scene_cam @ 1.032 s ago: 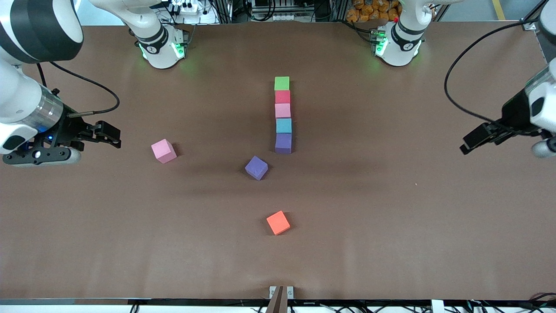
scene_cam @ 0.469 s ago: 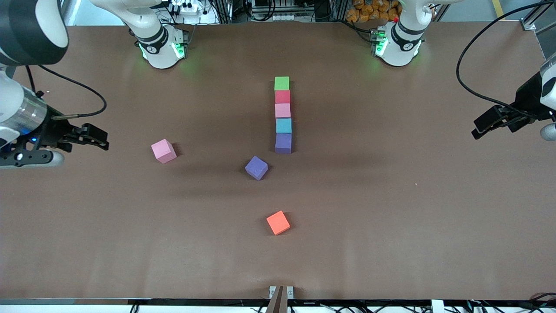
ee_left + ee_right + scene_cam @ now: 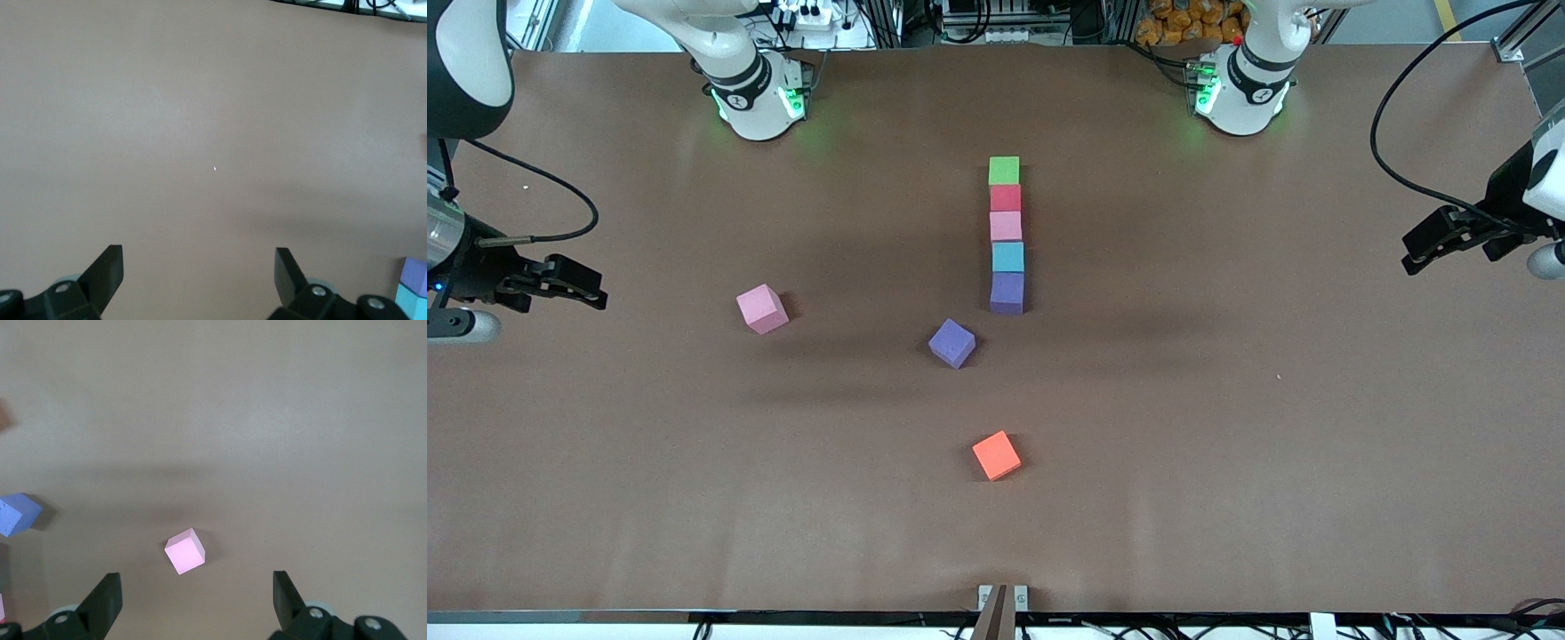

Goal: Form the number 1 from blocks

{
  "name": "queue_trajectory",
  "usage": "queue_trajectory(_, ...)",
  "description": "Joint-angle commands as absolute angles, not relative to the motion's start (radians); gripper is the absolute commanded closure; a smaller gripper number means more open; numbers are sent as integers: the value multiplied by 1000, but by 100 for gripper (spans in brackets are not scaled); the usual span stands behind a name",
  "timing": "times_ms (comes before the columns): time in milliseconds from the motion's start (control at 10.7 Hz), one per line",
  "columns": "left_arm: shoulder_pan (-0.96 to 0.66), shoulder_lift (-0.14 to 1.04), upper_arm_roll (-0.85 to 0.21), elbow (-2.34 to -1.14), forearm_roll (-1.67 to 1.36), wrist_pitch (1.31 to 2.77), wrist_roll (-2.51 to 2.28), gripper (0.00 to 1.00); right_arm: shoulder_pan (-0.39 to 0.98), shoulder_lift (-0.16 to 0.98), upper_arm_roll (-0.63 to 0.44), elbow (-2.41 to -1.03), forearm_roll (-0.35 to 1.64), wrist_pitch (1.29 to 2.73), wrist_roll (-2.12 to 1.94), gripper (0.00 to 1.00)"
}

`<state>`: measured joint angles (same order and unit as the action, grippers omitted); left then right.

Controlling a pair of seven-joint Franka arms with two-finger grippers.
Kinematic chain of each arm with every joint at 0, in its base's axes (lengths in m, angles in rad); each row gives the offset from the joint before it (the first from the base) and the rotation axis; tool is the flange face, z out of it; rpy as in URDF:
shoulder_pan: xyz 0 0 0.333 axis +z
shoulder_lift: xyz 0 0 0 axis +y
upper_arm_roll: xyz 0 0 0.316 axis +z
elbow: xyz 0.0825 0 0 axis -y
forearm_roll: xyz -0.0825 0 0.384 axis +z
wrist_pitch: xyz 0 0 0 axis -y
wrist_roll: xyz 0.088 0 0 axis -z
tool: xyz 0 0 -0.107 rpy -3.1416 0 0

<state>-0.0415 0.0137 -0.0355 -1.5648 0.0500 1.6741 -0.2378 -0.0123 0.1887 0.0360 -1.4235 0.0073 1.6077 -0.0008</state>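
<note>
A: Fingers first, front view. Right gripper point(image 3: 574, 286), at the right arm's end of the table: fingers spread, nothing held. Left gripper point(image 3: 1432, 240), at the left arm's end: fingers apart, likewise empty. Both are up over bare table point(image 3: 1227, 444), well apart from every block.

B: Blocks, same view?

A: One column of five at mid-table, each touching the next. Farthest from the camera, the green block point(image 3: 1004, 170); then the red block point(image 3: 1005, 197), a pink block point(image 3: 1006, 226), the light blue block point(image 3: 1008, 257), and nearest, a purple block point(image 3: 1008, 292). Three lie loose: a second purple block point(image 3: 951, 343), turned askew, just beside the column's near end toward the right arm's end; a second pink block point(image 3: 762, 308), farther toward that end, also askew; the orange block point(image 3: 996, 455), nearest the camera, well apart from the column.

B: Left wrist view?

A: Two dark fingertips point(image 3: 107, 270) set wide with bare table between them — at the frame's corner, the edge of the purple block point(image 3: 417, 270) with the light blue one point(image 3: 410, 300) against it.

B: Right wrist view?

A: Fingertips point(image 3: 107, 597) wide again. Loose pink block point(image 3: 185, 551) on the table between them, untouched — the loose purple block point(image 3: 17, 513) at the frame's edge.
</note>
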Motion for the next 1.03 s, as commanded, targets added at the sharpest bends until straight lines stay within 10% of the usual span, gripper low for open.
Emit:
queue_trajectory(0,-38,5,-44,-1537,40,1622,-216,0,30,170,-7,-1425,3,1597,-2,0)
queue_trajectory(939,-64,11,-41,-1532,-3,1595,-138,0,60,149,-49,-1422,3,1591,-12,0)
